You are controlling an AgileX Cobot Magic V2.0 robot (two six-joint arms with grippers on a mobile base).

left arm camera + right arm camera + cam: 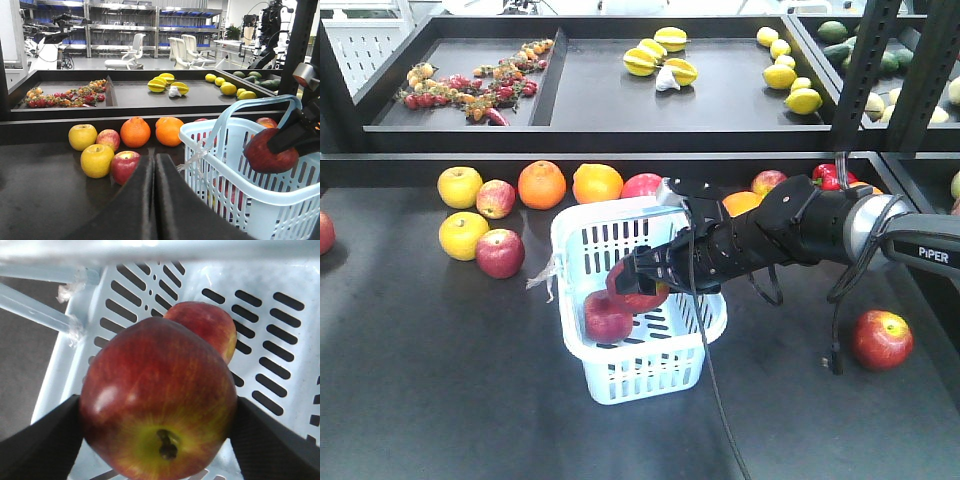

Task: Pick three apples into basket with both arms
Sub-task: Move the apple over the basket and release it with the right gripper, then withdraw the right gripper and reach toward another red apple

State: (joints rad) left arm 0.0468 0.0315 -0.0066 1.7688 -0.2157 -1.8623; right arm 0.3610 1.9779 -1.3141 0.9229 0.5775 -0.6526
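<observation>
The right arm (790, 235) is reaching in from the right edge of the front view; its fingers (632, 272) are pinching a dark red apple (638, 288) from both sides, and it is hanging over the open basket (582, 238) in the middle of the frame; a second red apple (607, 318) is lying on the slotted floor just below it; a third red apple (881, 340) is sitting on the dark worktop (440, 380) at the lower right, well apart from the basket; in the left wrist view, the left fingers (154, 165) are pressed together at the bottom centre, holding nothing, near the fruit on the left.
</observation>
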